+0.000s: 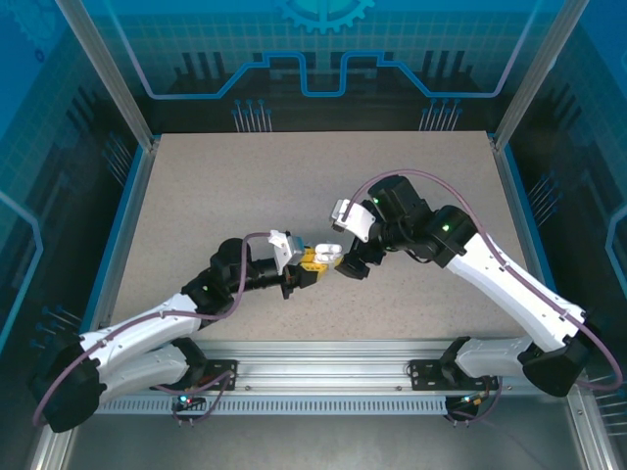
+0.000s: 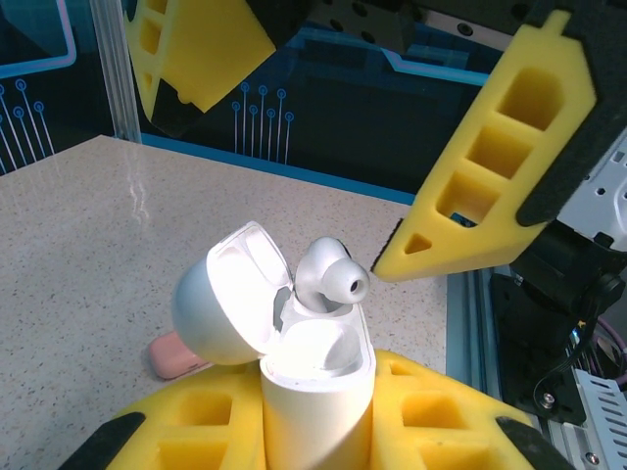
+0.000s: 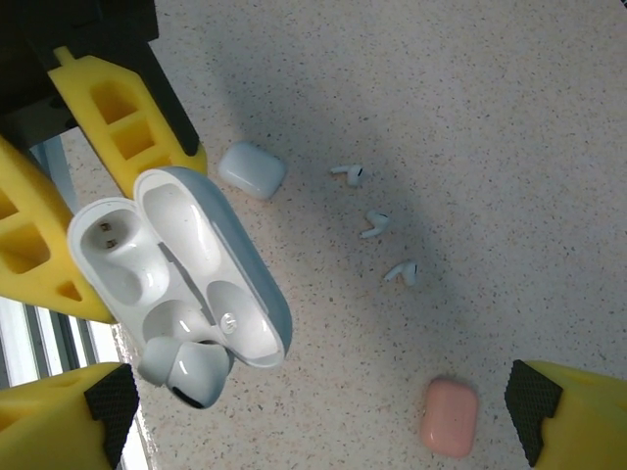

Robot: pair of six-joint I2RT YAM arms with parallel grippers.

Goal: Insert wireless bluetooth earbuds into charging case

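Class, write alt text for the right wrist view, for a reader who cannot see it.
An open white charging case, one white earbud half-seated in it, is clamped between yellow fingers. On the table lie three loose white earbuds, a closed white case and a pink case.

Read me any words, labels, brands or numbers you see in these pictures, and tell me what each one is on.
No readable text anywhere.
Inside the open white case: a tiny mark, too small to read.
On the backdrop: a gear symbol and circuit lines, with no letters or numbers.
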